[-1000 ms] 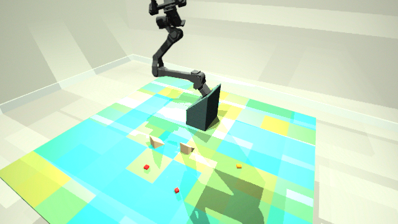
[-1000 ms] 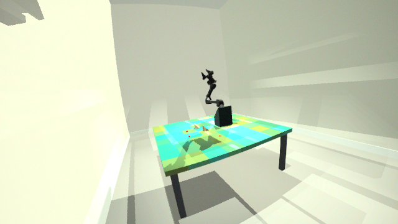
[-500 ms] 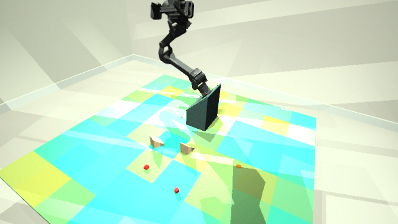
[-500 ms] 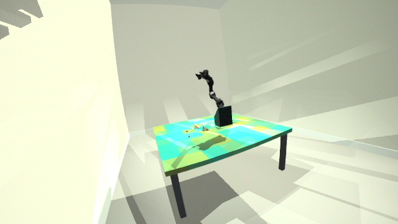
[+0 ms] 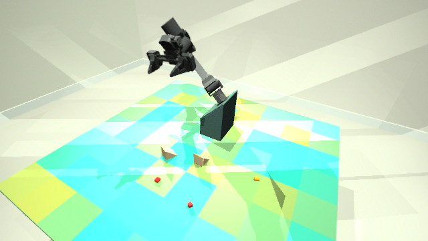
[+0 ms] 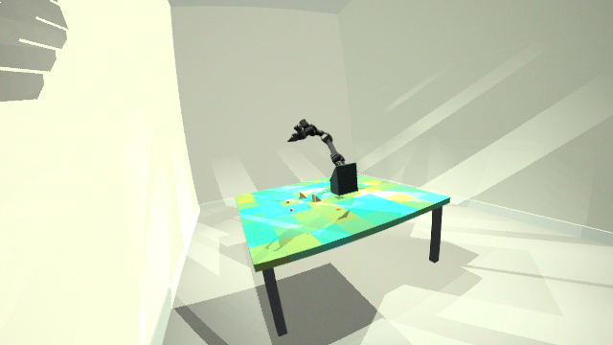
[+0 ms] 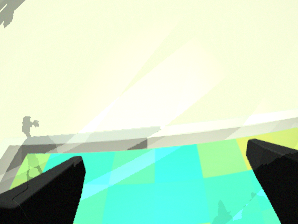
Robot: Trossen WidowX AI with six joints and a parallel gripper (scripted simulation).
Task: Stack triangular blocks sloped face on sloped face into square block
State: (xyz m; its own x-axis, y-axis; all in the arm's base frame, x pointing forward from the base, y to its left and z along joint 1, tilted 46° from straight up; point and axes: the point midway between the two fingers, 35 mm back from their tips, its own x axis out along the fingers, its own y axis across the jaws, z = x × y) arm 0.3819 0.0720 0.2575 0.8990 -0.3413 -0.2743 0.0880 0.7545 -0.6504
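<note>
Two tan triangular blocks rest apart on the patchwork table. One block is on the left in the top view, with a pointed upper corner. The other block is a little to its right, a gap between them. Which way their sloped faces lie is hard to tell. My gripper is wide open and empty, high above the table and the blocks. The wrist view shows the table's far part and the wall, and neither block.
Two small red cubes lie on the table in front of the blocks. A small orange block lies to their right. The dark arm base stands behind the blocks.
</note>
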